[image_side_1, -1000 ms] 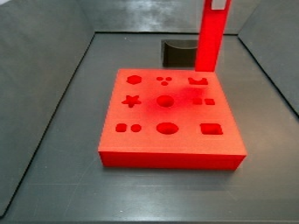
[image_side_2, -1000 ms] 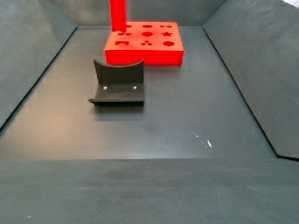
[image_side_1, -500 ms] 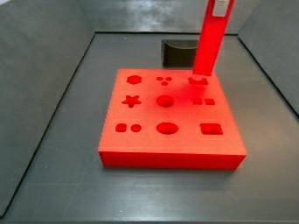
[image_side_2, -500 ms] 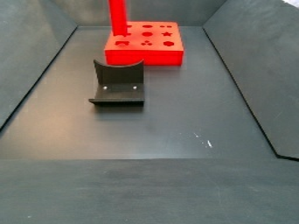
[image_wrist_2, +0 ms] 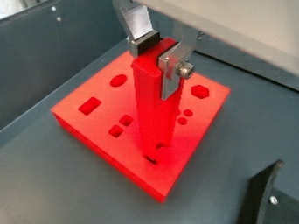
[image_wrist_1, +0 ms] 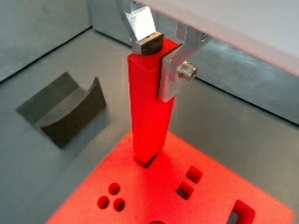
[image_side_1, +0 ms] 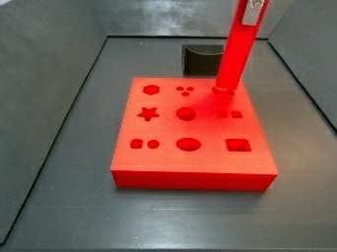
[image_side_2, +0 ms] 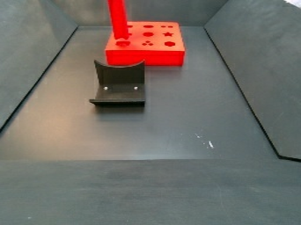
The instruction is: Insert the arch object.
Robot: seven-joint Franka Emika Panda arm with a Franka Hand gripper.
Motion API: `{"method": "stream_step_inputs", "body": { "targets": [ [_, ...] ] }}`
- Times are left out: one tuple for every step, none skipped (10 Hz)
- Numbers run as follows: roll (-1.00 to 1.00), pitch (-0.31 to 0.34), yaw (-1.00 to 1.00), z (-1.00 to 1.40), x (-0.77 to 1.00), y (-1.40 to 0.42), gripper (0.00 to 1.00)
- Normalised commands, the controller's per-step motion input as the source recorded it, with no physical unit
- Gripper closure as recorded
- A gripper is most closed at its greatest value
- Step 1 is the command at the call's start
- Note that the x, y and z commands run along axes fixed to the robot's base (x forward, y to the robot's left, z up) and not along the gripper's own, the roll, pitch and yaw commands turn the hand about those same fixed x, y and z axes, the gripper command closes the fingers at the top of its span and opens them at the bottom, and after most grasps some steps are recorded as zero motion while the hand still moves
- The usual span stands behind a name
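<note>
The arch object [image_side_1: 235, 51] is a long red bar, also seen in a side view [image_side_2: 116, 18]. My gripper [image_wrist_1: 160, 59] is shut on its top end, which both wrist views show [image_wrist_2: 158, 59]. The bar [image_wrist_1: 149, 114] leans a little. Its lower end rests in or on a hole near the corner of the red holed board [image_side_1: 191, 162]. I cannot tell how deep it sits. The board [image_wrist_2: 100, 122] lies flat on the floor and also shows in the other views [image_side_2: 159, 57] [image_wrist_1: 105, 171]. A silver finger [image_wrist_1: 176, 74] presses the bar's side.
The dark fixture [image_side_2: 118, 83] with a curved notch stands on the floor beside the board, seen also in a wrist view [image_wrist_1: 65, 105] and behind the board in a side view [image_side_1: 200, 57]. Grey walls [image_side_1: 53, 89] enclose the floor on all sides.
The bar has come down and tilted. Its lower end has moved from just above the board onto the arch-shaped hole, which it now partly covers.
</note>
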Motion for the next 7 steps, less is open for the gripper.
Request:
{"method": "stream_step_inputs", "body": {
  "targets": [
    [0.0,-0.221,0.35,-0.04,-0.24,0.0,1.0],
    [0.0,-0.237,0.41,-0.08,-0.17,0.0,1.0],
    [0.0,-0.237,0.43,-0.08,-0.14,0.03,1.0],
    [0.0,-0.113,0.18,-0.06,0.06,0.0,1.0],
    [0.0,-0.079,0.11,-0.1,0.38,0.0,1.0],
    [0.0,-0.116,0.05,-0.19,0.2,0.0,1.0],
    [0.0,-0.117,0.04,-0.32,0.02,0.0,1.0]
  ]
}}
